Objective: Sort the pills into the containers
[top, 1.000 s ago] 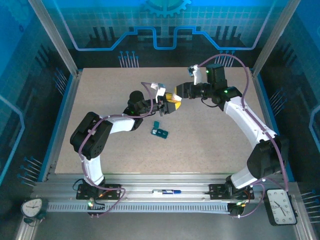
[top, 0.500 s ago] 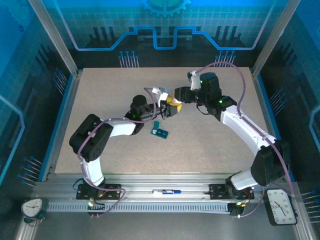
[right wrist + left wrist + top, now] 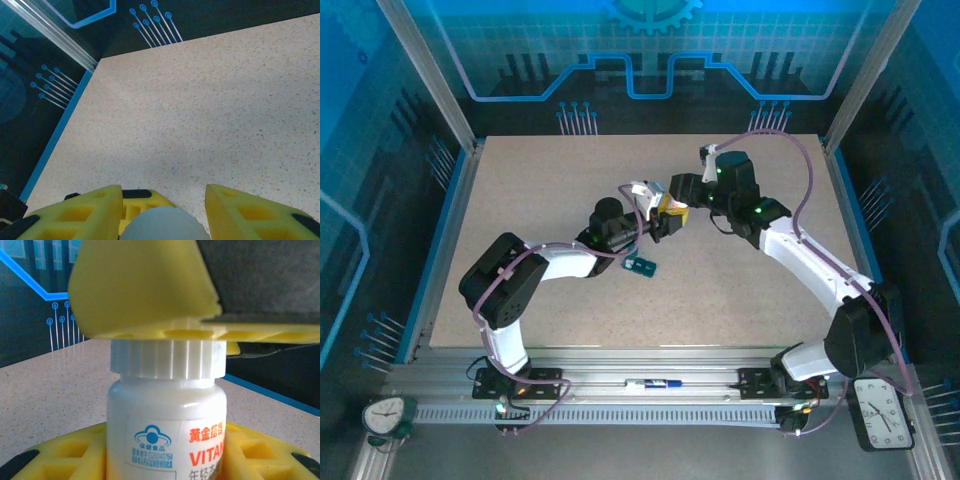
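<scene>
From above, both arms meet at the middle of the table (image 3: 520,200). The left gripper (image 3: 658,222) and right gripper (image 3: 672,200) are nose to nose, yellow fingers almost on top of each other. The teal pill box (image 3: 640,265) lies flat on the table just below them in the frame, apart from both.

Over to the left wrist: a white bottle (image 3: 167,430) stands upright, pinched at its sides between the left gripper's yellow fingers (image 3: 60,460) at the bottom of the frame. Its ribbed white cap (image 3: 167,360) is on, and a yellow finger (image 3: 140,285) of the right gripper lies right over it.

Right wrist now: the cap's round top sits at the bottom edge between two yellow fingers (image 3: 75,215). Whether they press it or stand just clear, I cannot tell.
</scene>
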Tool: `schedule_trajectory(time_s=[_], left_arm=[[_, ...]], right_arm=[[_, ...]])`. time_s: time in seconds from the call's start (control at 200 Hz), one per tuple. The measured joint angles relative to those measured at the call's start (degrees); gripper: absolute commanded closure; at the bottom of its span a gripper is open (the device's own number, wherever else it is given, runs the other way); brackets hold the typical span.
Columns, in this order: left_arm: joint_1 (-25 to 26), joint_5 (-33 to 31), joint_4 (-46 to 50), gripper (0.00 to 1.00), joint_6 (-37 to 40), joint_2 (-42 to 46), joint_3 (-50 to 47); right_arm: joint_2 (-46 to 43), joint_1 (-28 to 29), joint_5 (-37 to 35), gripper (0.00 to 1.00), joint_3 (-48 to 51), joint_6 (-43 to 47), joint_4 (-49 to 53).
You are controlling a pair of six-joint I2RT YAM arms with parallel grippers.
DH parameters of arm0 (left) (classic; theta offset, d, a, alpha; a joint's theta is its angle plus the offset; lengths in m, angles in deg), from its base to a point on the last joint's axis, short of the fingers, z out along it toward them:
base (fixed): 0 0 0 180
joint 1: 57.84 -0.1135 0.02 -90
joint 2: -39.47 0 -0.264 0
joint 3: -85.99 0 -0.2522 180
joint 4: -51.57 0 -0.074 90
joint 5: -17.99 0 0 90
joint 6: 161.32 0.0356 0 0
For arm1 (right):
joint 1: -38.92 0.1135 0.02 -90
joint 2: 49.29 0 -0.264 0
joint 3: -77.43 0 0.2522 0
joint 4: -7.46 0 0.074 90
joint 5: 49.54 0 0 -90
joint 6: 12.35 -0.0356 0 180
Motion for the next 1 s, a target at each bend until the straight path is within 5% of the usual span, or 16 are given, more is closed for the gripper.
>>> schedule_trajectory(time_s=[0.26, 0.605, 1.001], left_arm=[[-0.79, 0.83, -3.21, 1.00, -0.96, -0.02, 0.02], [-4.20, 10.23, -4.44, 1.00, -6.38, -0.66, 0.66], [-5.27, 19.08, -4.55, 1.00, -12.00, -0.79, 2.99]], right_arm=[[-1.84, -4.15, 5.97, 0.22, -1.77, -0.74, 3.89], [-4.79, -9.68, 17.84, 0.14, -1.95, 4.35, 3.65], [0.02, -9.35, 26.03, 0.16, -4.76, 11.72, 5.97]])
